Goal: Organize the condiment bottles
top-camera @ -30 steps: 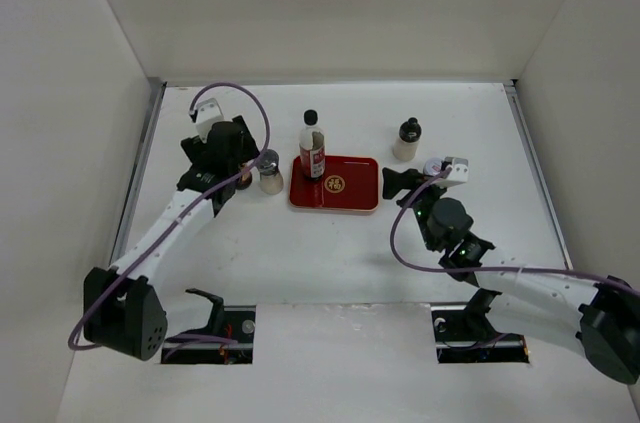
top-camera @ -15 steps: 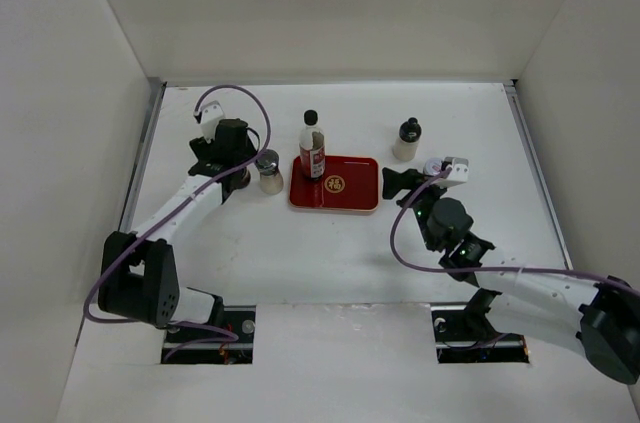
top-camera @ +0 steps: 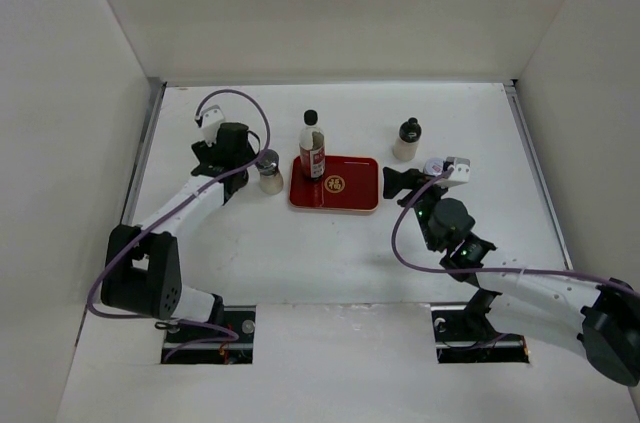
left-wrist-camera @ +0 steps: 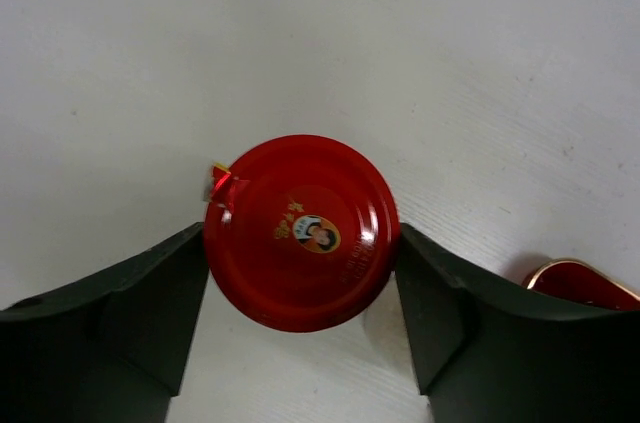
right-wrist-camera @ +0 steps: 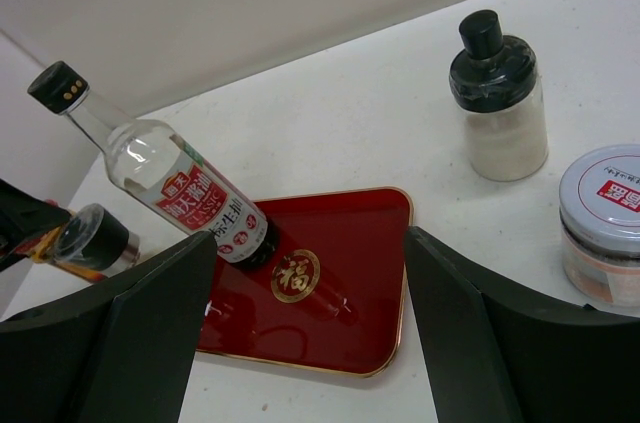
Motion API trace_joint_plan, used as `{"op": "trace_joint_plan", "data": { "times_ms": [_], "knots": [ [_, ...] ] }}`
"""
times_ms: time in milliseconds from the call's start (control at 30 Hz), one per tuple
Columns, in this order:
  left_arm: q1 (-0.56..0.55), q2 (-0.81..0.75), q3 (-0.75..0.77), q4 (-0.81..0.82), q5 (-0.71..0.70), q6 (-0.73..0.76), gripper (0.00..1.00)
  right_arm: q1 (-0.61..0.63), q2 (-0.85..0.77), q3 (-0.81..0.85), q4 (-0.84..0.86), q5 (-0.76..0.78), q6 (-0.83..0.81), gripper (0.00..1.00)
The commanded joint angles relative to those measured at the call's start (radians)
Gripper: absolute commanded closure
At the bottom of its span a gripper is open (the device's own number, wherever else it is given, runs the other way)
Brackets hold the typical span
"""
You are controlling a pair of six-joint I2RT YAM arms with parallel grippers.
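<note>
Your left gripper [left-wrist-camera: 300, 255] brackets the red-capped jar [left-wrist-camera: 300, 221], which stands on the white table [left-wrist-camera: 420, 33] left of the glossy red tray [top-camera: 362, 193]. You can't tell yet whether it bites, and that smooth round lid could slip or twist free. The dark-capped shaker [top-camera: 268, 171] just beside it could get knocked, as could the tall, slim glass bottle [right-wrist-camera: 190, 193] at the tray's left end; your right gripper [top-camera: 392, 181] hangs wide, holding nothing.

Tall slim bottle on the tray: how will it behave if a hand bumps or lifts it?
The tall slim bottle looks tippy: tall, narrow base, standing near the red tray's corner. Its clear body looks like glass, so likely smooth and breakable.
</note>
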Motion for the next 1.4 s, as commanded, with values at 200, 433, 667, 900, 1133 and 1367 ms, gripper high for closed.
{"op": "trace_joint_plan", "data": {
  "times_ms": [200, 433, 667, 900, 1133, 1367],
  "knots": [
    [0.0, -0.109, -0.059, 0.077, -0.051, -0.007, 0.67, -0.003, -0.016, 0.018, 0.038, 0.008, 0.003, 0.18],
    [-0.091, -0.376, -0.168, -0.001, -0.163, 0.0, 0.72, -0.003, -0.011, 0.021, 0.038, 0.008, 0.001, 0.18],
    [-0.27, -0.567, -0.195, -0.19, -0.183, 0.0, 0.73, -0.003, -0.005, 0.019, 0.038, 0.008, 0.004, 0.18],
    [-0.613, -0.568, -0.104, -0.235, -0.237, -0.069, 0.77, -0.014, 0.0, 0.015, 0.043, 0.013, 0.012, 0.18],
    [-0.839, -0.254, 0.119, 0.003, -0.299, 0.037, 0.77, -0.048, -0.016, 0.001, 0.038, 0.008, 0.033, 0.18],
    [-0.76, -0.08, 0.188, 0.186, -0.286, 0.174, 0.77, -0.045, -0.023, -0.002, 0.037, 0.007, 0.036, 0.18]
  ]
}}
